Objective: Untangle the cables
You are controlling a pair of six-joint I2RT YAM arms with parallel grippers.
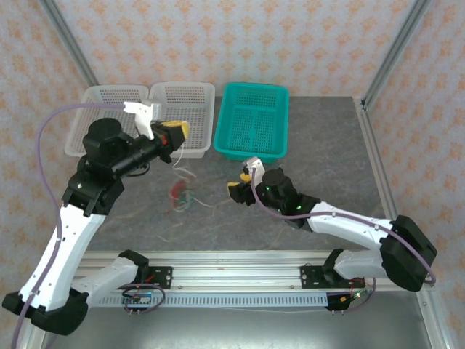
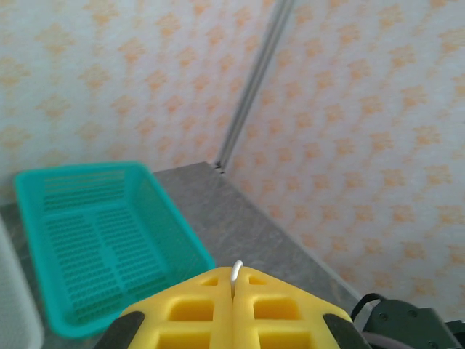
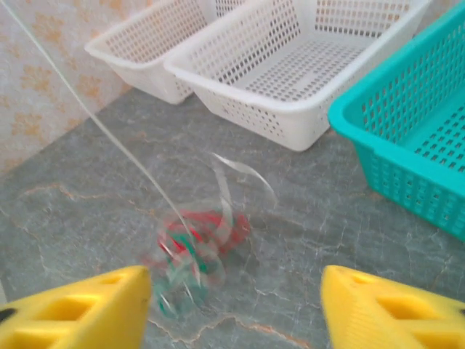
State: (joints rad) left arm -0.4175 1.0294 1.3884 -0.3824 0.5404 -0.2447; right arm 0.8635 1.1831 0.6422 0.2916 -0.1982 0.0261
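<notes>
Top external view: left claw (image 1: pixel 176 133) clenched on thin cream-white wire (image 2: pixel 235 270), strand slanting down to red-green-cream cable knot (image 1: pixel 182 196) on grey table (image 1: pixel 327 167), near-left of teal plastic basket (image 1: pixel 251 123). Right claw (image 1: pixel 238 183) released, nearer; knot lay straight ahead.

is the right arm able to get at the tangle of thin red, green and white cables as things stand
Probably yes: the open right gripper faces the tangle across bare grey table, with nothing between. One cream-white strand runs up from it to the shut left gripper.
</notes>
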